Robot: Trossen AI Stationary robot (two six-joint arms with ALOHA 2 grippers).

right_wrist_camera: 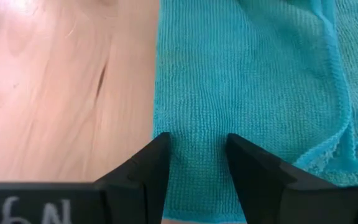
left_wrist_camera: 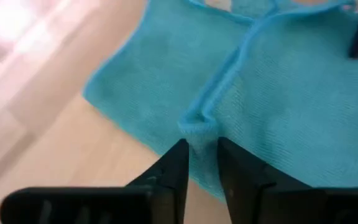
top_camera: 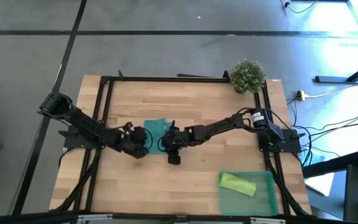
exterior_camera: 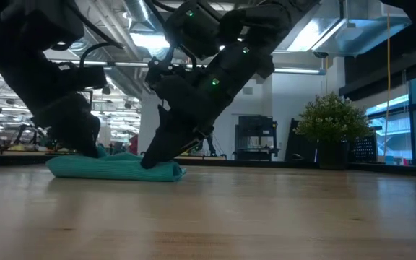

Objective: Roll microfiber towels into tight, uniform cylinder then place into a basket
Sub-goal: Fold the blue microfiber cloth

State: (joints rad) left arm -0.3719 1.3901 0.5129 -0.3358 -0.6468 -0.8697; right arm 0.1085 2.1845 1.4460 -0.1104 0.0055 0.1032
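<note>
The teal towel [top_camera: 156,129] lies partly folded on the table's middle; it also shows in the low view [exterior_camera: 114,168]. My left gripper [top_camera: 143,140] is at its left side, slightly open at a hemmed edge [left_wrist_camera: 199,129]. My right gripper [top_camera: 170,148] is at its right near side, open, with its fingers [right_wrist_camera: 157,158] down on flat cloth [right_wrist_camera: 197,149]. The lime green towel [top_camera: 237,184] lies rolled in the green basket [top_camera: 267,200] at the near right. My left gripper has its two fingertips a little apart at a raised fold of the towel's hemmed edge [left_wrist_camera: 197,132], slanting down from the table's left. The rest of the towel lies on the table. My right gripper's open fingertips [exterior_camera: 152,157] rest on the towel's top near one edge [right_wrist_camera: 194,205], slanting down from the right. The cloth between them lies flat.
A small bushy plant [top_camera: 248,75] stands at the far right corner. A black frame [top_camera: 107,99] runs along the table's left, far and right sides. Bare wood [top_camera: 185,186] lies between the towel and the near edge.
</note>
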